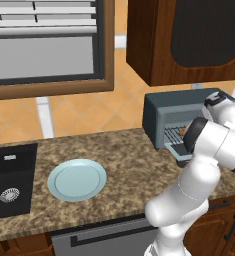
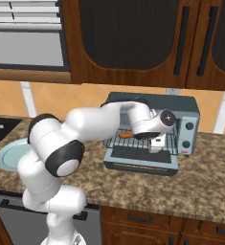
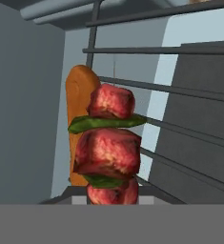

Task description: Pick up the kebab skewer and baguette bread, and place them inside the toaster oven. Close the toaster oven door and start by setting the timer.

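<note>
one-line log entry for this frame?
gripper: shut on kebab skewer | baguette bread: on rack | toaster oven: door open | plate: bare

We see a speckled brown granite counter [image 1: 129, 160] running across a kitchen. Set into it at the left end is a black sink [image 1: 9, 180] with a round metal drain. Just right of the sink, a pale blue plate [image 1: 77, 180] rests on the counter. Behind the counter, the wall [image 1: 89, 112] is tiled in warm orange. Above the sink is a wood-framed window [image 1: 44, 45] with white blinds. Dark wood upper cabinets [image 2: 133, 38] hang right of the window. Below the counter are wood drawers [image 2: 147, 222] and a grey dishwasher front [image 1: 104, 240].
</note>
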{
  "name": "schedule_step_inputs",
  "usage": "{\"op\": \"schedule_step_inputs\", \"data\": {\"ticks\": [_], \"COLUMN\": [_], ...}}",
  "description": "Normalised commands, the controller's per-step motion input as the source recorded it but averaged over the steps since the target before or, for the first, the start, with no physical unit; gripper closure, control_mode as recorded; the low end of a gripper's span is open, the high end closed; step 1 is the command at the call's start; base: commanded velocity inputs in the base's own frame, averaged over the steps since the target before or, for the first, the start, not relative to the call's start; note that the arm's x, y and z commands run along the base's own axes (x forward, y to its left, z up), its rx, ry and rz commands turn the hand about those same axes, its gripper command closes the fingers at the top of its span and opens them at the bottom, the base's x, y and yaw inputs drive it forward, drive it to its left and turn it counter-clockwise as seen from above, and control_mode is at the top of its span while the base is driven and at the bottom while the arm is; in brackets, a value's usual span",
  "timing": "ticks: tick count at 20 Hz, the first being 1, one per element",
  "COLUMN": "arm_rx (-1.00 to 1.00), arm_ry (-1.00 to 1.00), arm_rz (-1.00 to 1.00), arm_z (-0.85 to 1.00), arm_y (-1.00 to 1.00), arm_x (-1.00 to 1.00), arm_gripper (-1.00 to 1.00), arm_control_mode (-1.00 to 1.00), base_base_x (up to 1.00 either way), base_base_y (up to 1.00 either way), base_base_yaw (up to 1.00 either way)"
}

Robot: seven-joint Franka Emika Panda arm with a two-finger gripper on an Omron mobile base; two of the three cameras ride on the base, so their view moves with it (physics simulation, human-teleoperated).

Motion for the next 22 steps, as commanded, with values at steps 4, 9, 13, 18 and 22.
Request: {"op": "schedule_step_inputs", "data": {"ticks": [4,9,13,18,22], "arm_rx": [0.00,0.00,0.00,0.00,0.00], "arm_ry": [0.00,0.00,0.00,0.00,0.00], "arm_rz": [0.00,0.00,0.00,0.00,0.00], "arm_z": [-0.06,-0.03,-0.02,0.00,0.01], "arm_y": [0.00,0.00,0.00,0.00,-0.06], "arm_x": [0.34,0.31,0.07,0.00,0.00], "arm_gripper": [1.00,1.00,-1.00,-1.00,-1.00], "arm_control_mode": [-1.00,-1.00,-1.00,-1.00,-1.00], "base_base_x": [0.00,0.00,0.00,0.00,0.00], "base_base_y": [0.00,0.00,0.00,0.00,0.00], "base_base_yaw": [0.00,0.00,0.00,0.00,0.00]}}
